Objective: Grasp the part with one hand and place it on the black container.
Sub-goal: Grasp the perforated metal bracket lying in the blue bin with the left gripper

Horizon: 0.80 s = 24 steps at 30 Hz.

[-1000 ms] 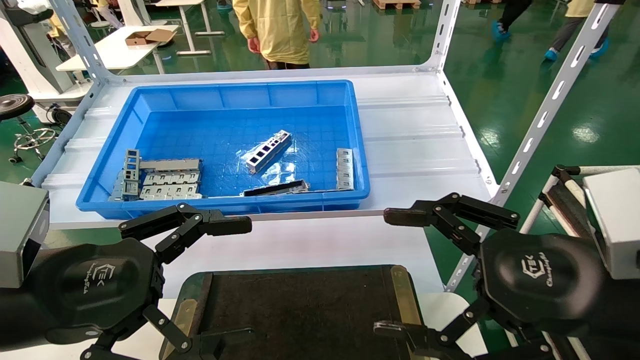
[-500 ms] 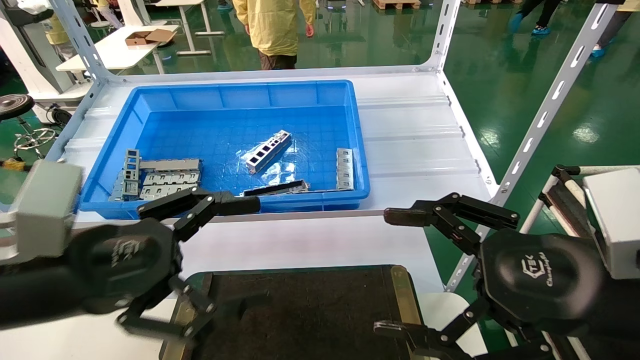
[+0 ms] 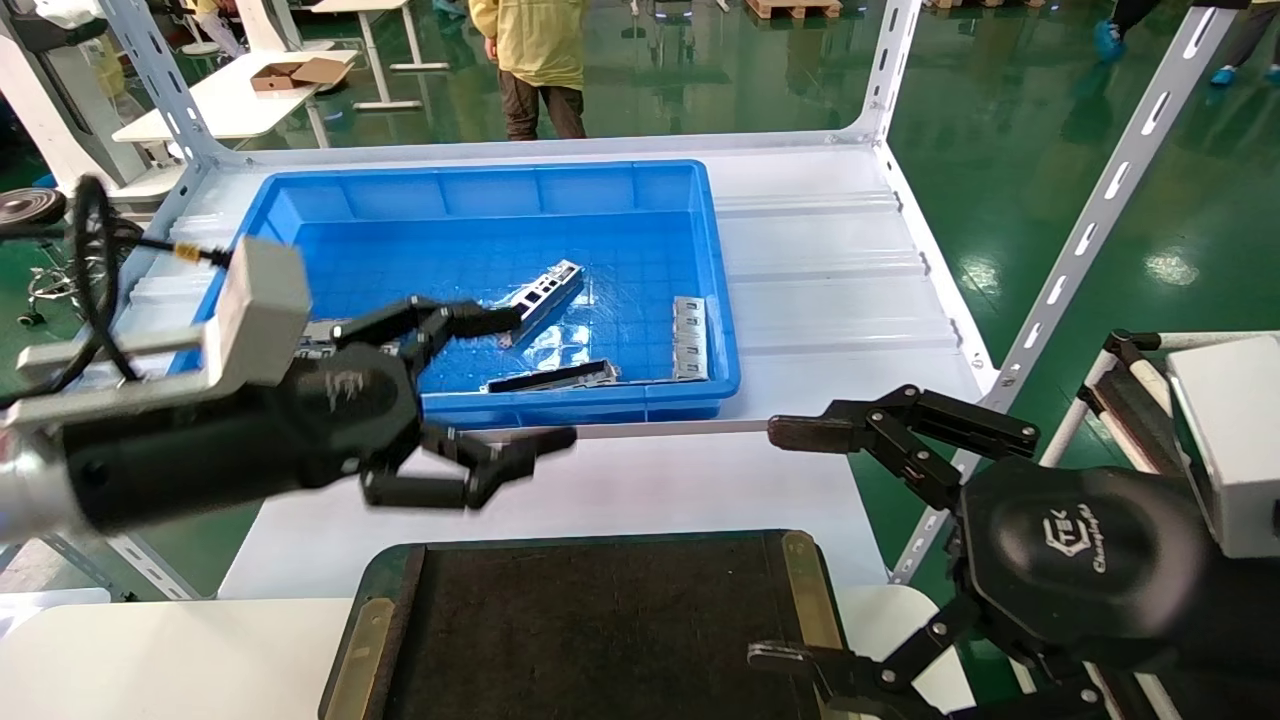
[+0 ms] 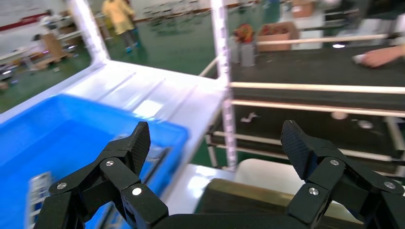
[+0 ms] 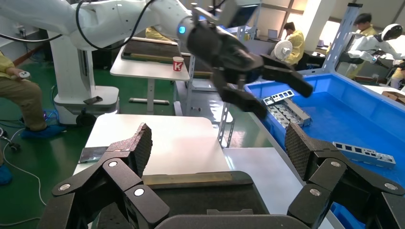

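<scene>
the head view shows the left claw (image 3: pixel 530 378) spread wide over the near edge of the blue bin (image 3: pixel 300 205), one finger reaching above the bin floor, the other outside the front wall. the part (image 3: pixel 545 290) lies flat mid-bin, just beyond the upper fingertip, apart from it as far as can be told. the bin also holds a dark bar (image 3: pixel 552 377) near the front wall, a short strip (image 3: pixel 688 338) by the right wall, and grey plates largely hidden behind the left claw. the right wrist view shows more of those plates (image 5: pixel 286 109) and the left claw's white arm (image 5: pixel 95 21). the black tray (image 3: pixel 600 630) on the near worktop holds nothing. the right claw (image 3: pixel 790 545) hangs wide beside the tray's right edge.
</scene>
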Tool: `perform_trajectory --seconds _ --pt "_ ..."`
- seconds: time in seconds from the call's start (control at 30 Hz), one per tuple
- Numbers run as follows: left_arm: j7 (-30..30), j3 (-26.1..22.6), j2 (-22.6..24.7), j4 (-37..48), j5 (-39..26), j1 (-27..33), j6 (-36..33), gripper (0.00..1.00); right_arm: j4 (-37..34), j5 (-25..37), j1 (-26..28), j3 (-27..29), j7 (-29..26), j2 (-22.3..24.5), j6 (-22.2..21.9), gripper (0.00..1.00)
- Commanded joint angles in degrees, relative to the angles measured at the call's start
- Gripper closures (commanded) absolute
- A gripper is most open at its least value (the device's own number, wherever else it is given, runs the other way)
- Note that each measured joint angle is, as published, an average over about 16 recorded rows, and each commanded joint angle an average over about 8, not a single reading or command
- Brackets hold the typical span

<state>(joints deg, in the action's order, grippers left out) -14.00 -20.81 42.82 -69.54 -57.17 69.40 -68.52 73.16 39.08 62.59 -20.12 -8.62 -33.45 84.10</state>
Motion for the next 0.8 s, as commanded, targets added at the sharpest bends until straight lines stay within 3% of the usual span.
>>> perform_trajectory --seconds 0.03,0.8 --pt "-0.2 -0.5 0.8 1.1 -1.6 1.1 1.3 0.00 0.0 0.0 0.0 0.0 0.0 0.0 0.0 0.00" --pt "4.9 -7.2 18.7 29.3 -17.9 17.0 16.6 0.00 0.0 0.0 0.0 0.0 0.0 0.0 0.0 0.00"
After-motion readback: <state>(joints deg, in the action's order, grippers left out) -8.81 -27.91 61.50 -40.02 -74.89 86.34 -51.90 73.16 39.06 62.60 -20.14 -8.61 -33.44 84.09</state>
